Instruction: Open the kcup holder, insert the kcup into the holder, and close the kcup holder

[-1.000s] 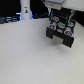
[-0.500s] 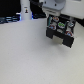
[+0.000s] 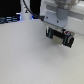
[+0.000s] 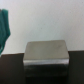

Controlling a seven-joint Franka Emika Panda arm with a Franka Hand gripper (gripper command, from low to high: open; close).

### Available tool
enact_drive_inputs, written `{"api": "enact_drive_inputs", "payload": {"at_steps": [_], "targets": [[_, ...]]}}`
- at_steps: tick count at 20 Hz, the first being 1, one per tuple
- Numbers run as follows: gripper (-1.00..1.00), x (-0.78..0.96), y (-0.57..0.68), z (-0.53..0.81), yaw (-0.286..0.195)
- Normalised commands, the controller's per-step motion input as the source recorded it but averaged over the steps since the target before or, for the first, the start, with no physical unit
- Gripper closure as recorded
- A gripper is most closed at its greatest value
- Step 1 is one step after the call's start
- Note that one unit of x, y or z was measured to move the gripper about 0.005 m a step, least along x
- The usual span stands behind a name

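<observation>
Exterior view first: the gripper is seen hanging off the white arm, low down and right at the top edge of the kcup holder. The fingers can be made out, standing apart, and nothing can be seen held in it.

The kcup holder is the black boxy thing with pale marks on its face. It's sat on the white table toward the exterior view's upper right, directly under the arm. Whether the drawer is pulled out at all can't be made out at this resolution.

Further out, some blue stuff is lined up along the far edge of the table on the exterior view's left. A dark cable is draped down near it.

In the wrist view, a grey box with rounded corners is shown in the middle, with a pale surface behind it and a dark area in front. It can't be said for sure that this is the holder's top. A teal-green shape is cut off at the frame edge, well apart from the grey box. It's most likely the pad of a gripper finger. No other fingers are visible in this view.
</observation>
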Motion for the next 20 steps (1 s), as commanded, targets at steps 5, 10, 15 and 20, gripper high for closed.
{"api": "enact_drive_inputs", "payload": {"at_steps": [5,10,15,20], "targets": [[-1.0,0.19,0.17,-0.18,0.232],[-1.0,0.04,0.21,-0.2,0.228],[-1.0,-0.18,0.27,-0.05,0.178],[-1.0,-0.28,0.45,0.02,0.115]]}}
